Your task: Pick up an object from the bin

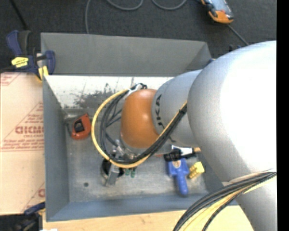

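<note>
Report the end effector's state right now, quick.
End effector: it cannot be told whether it is open or closed, or holding anything. It sits low in the bin, next to a small black thing.

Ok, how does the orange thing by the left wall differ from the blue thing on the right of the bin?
The orange thing is squat and rounded with a dark middle; the blue thing is long and narrow. The orange one lies left of the gripper, farther back; the blue one lies to its right, near the front wall. Both rest on the bin floor.
</note>
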Motion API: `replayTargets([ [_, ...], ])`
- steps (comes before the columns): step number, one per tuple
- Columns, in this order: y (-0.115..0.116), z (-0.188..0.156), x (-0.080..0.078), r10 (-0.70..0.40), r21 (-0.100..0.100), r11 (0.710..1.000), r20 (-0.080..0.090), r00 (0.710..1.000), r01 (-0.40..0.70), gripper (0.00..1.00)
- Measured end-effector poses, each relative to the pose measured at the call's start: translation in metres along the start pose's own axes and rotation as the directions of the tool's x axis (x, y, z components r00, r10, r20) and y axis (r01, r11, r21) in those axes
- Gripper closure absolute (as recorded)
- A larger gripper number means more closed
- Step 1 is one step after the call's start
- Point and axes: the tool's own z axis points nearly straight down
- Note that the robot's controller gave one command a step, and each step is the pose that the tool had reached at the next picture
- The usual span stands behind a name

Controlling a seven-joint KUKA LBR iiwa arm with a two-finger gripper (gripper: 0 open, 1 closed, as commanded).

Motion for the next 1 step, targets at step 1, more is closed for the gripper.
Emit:
replayTargets([
  [1, -0.0187, -0.1241, 0.0114, -0.013, 0.0, 1.0, 0.002, 1.0, 0.013, 1.0],
])
